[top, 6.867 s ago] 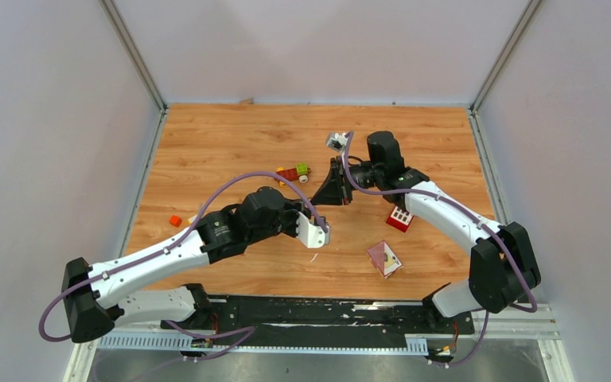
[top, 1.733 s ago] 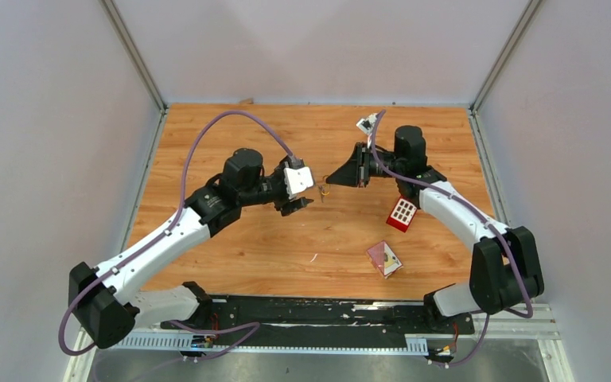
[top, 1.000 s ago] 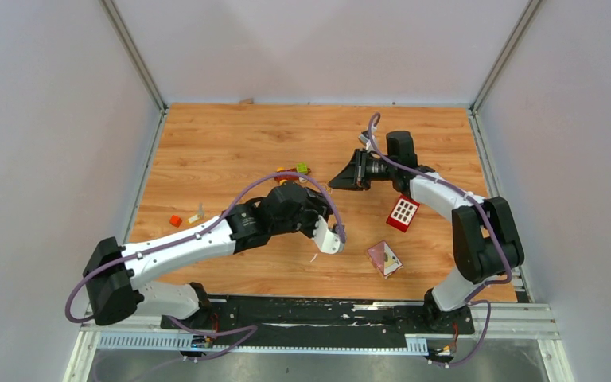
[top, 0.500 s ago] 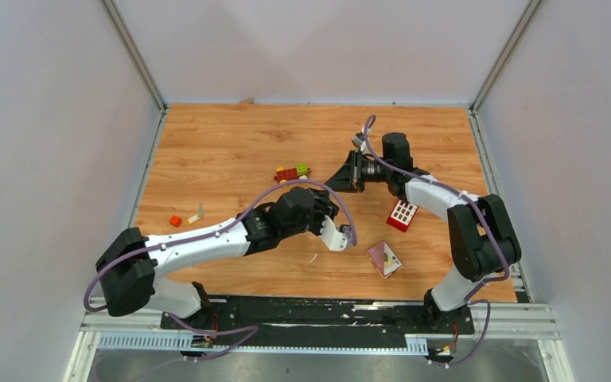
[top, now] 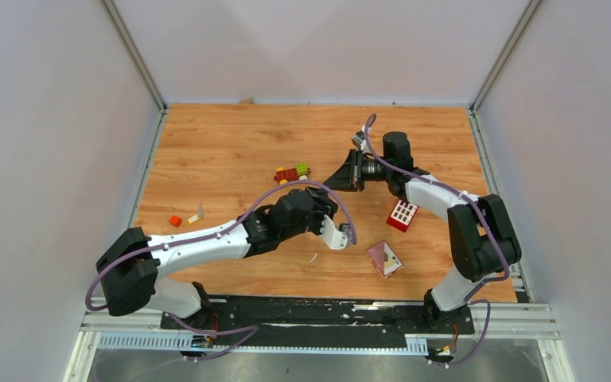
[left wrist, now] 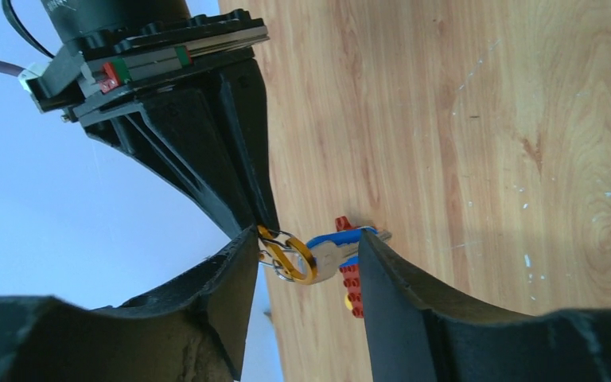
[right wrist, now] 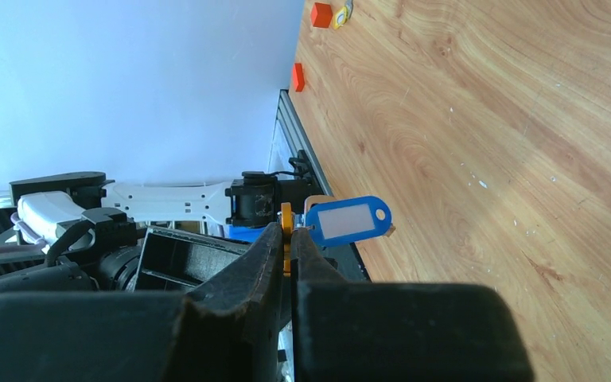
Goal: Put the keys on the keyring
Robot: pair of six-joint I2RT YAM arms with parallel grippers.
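Note:
My right gripper (right wrist: 288, 239) is shut on the gold keyring (right wrist: 286, 231), which shows edge-on between its pads. The key with the blue head (right wrist: 348, 220) hangs from that ring above the wooden table. In the left wrist view the keyring (left wrist: 290, 253) and the blue key (left wrist: 336, 240) sit between the fingers of my left gripper (left wrist: 306, 239), which stands open around them. From above, the left gripper (top: 324, 204) meets the right gripper (top: 332, 184) at mid-table. A pale yellow-headed key (top: 196, 215) lies on the table at the left.
A red-and-green toy car (top: 293, 171) sits just behind the two grippers. A red block with white squares (top: 402, 215) and a pink card (top: 384, 259) lie to the right. A small orange cube (top: 175, 220) rests beside the yellow key.
Over the last second my left gripper moved toward the right gripper and closed in around the ring and blue key, its jaws narrowing slightly. The right gripper shifted a little left, then held still.

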